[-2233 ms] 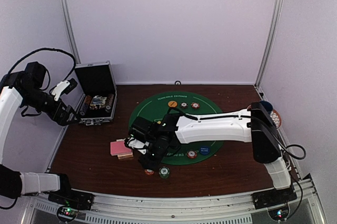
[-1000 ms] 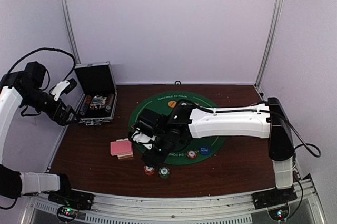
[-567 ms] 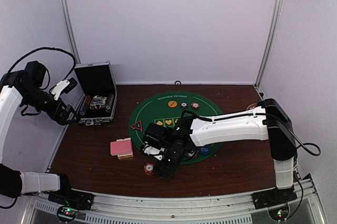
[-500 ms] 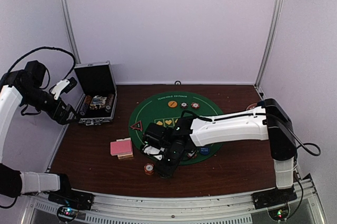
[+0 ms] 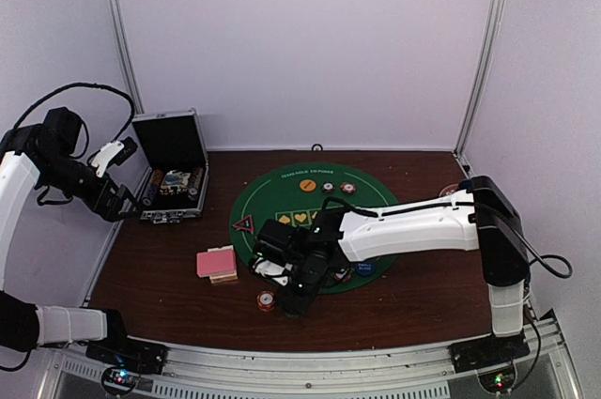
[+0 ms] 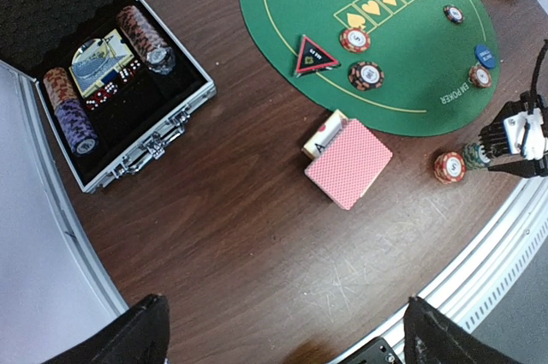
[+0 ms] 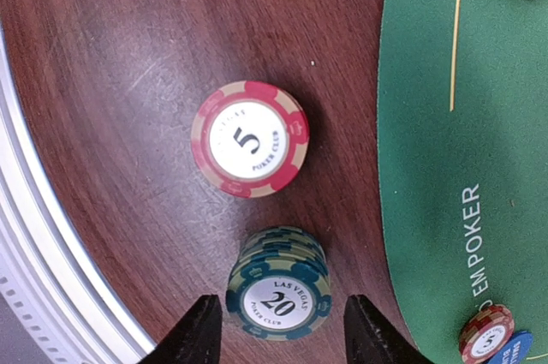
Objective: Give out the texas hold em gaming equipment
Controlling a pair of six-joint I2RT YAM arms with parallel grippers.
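**R jaws straddle green 20 stack, no grip yet**

R gripper (image 7: pixel 281 323) hangs low over the wood table (image 7: pixel 120 64), near its front edge and just off the green mat (image 7: pixel 462 141). Jaws are part-open. The green chip stack (image 7: pixel 278 294), top marked 20, sits right btwn the two fingertips (image 7: pixel 199 330). A thin sliver of wood shows on each side of the stack, so the pads are just beside it, not touching; nothing held. The stack stands upright, chips a bit staggered. A red chip (image 7: pixel 250 138) stack, top marked 5, stands on the wood just beyond the green one, outside the jaws and apart from it.

L gripper (image 6: pixel 289 334) is up high over the table's left side, jaws spread wide w/ nothing btwn them.

Other kit, from L wrist cam:
- pink-backed cards (image 6: pixel 348 163) lie on the wood btwn case and mat, w/ a face-up card poking out under them
- red triangle (image 6: pixel 314 54) sits on the mat's left part, two chips (image 6: pixel 354 39) just beside it
- blue disc (image 6: pixel 485 56) is on the mat near its rim
- open black case (image 6: pixel 158 143) has chip rows inside, well apart from R gripper
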